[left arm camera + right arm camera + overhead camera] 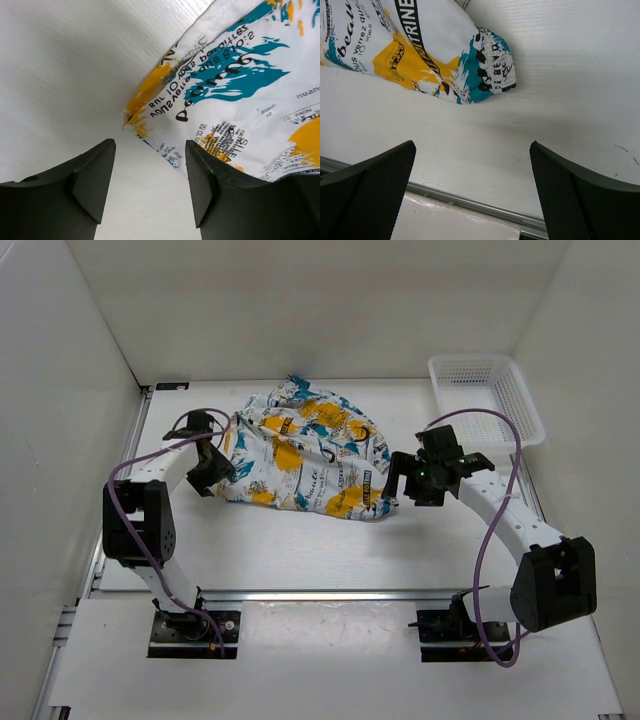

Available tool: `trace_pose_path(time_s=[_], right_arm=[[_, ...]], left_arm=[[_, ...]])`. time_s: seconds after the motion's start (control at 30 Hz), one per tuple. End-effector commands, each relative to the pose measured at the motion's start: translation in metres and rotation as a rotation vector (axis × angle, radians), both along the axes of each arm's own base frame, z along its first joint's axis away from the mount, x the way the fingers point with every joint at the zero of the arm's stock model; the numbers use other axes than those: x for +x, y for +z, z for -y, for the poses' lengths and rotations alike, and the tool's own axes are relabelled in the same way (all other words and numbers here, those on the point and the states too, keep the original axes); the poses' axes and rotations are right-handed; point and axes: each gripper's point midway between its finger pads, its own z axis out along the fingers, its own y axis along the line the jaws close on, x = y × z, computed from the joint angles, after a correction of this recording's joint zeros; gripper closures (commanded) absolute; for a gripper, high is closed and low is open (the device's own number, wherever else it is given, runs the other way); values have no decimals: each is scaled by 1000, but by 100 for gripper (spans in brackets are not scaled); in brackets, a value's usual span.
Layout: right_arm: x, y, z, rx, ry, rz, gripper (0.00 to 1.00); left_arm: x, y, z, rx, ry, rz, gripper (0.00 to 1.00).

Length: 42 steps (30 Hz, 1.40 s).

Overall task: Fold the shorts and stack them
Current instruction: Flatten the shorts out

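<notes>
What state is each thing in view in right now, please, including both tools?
shorts: lying rumpled in a loose heap, not neatly folded, gripped by neither tool.
left tool: open, nothing between its fingers, at the left edge of the shorts.
right tool: wide open, empty, just off the shorts' right end.
basket: upright at the far right, nothing visible inside.

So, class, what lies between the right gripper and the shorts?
Only bare white table: in the right wrist view, the right gripper hangs open short of the shorts, nothing lying between them.
</notes>
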Motion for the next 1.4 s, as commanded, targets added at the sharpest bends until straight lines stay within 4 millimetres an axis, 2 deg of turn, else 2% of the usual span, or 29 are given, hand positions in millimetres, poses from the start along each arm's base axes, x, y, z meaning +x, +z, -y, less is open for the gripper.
trace_pose_path(time_s=[0.0,0.13,0.27,0.43,0.57,0.6,0.93,1.0,1.1,1.13,1.3,1.37], right_arm=[[1,9,-4,28,17,37,1],[1,9,-4,28,17,36,1],[-1,8,-4,25,17,28,1],[-3,4,-3,22,17,19,1],[-3,4,-3,22,17,19,1],[-3,5,-3,26,9,16,1],[-2,15,-2,28,4,46,1],[-3,17,-2,31,4,55,1],[-4,16,1,23,-1,59,1],[-4,16,1,23,-1,59,1],[-8,15,2,20,-1,50,1],[-14,8,1,24,6,28,1]], left_arm=[[-1,-7,0,9,-15,-21,30],[-5,-22,-2,22,-21,-68,31],[-20,-38,-3,25,-22,-117,31],[-4,-36,-2,26,-30,-80,33],[-1,-36,-3,34,-27,-79,41],[-1,-36,-3,35,-27,-79,46],[-1,-36,-3,35,-27,-79,65],[-1,-36,-3,35,-27,-79,75],[-1,-36,-3,35,-27,-79,82],[-1,-36,-3,35,-27,-79,88],[5,-31,1,15,-43,-61,90],[9,-12,9,-12,-60,-15,90]])
